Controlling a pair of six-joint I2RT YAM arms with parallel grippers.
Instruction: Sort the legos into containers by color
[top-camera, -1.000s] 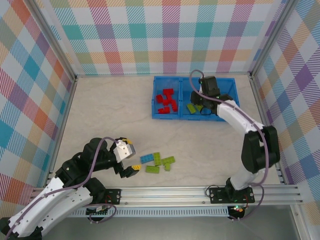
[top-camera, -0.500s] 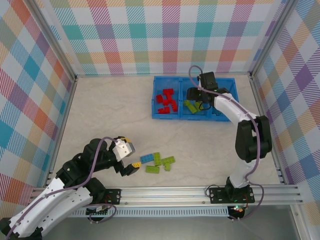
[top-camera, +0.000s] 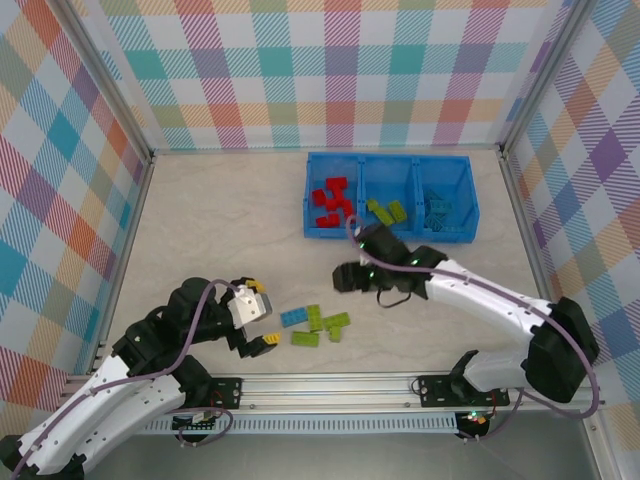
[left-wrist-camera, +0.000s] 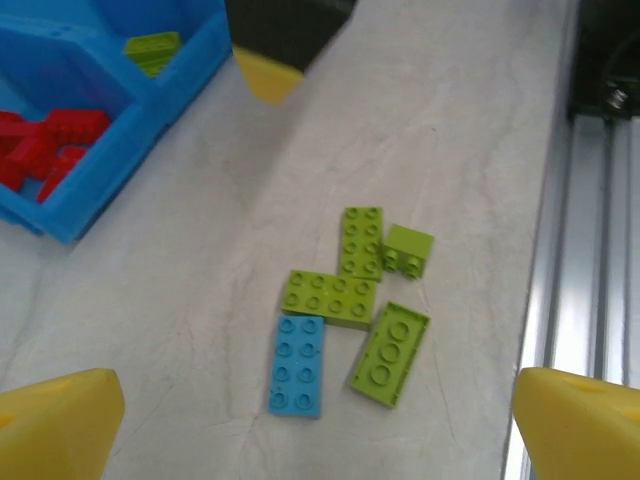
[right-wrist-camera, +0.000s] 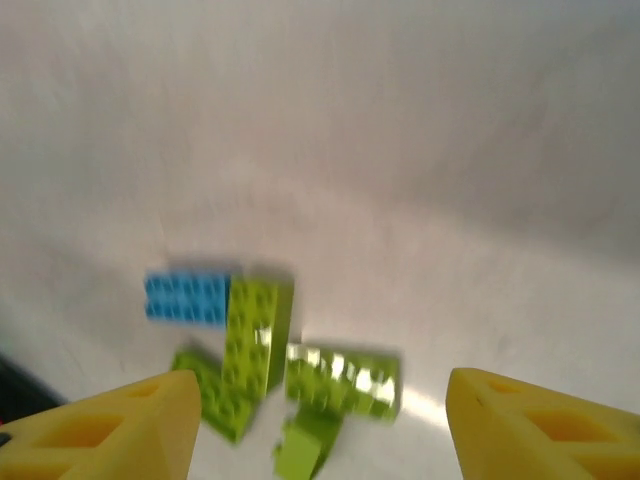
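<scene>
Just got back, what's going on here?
Color sorting into the blue tray is partway done. Red bricks lie in its left compartment, green ones in the middle, light blue ones on the right. Four green bricks and one blue brick lie loose on the table. The right gripper hangs open and empty between tray and pile; the left gripper waits open beside them.

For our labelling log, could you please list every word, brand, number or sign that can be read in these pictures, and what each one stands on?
None can be read.
Studs of the loose legos: too small and blurred to show any embossed brand.
Blue tray, checked walls, tabletop: plain, no print.
</scene>
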